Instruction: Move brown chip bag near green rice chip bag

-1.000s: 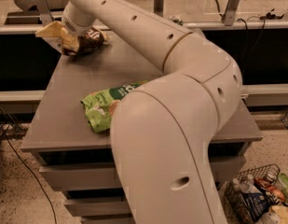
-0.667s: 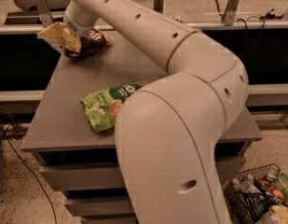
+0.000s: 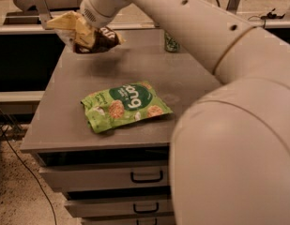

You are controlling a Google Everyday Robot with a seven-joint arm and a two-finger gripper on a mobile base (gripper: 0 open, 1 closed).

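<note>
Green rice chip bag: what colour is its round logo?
Dark green logo, white letters; camera view; gripper holds brown chip bag, far left.

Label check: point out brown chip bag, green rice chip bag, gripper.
brown chip bag (image 3: 98,39), camera view, dark middle.
green rice chip bag (image 3: 128,96), camera view, round logo.
gripper (image 3: 90,21), camera view, tip at bag.

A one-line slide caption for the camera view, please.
Gripper holds brown chip bag above table's far-left corner; green rice chip bag lies flat mid-table.
</note>
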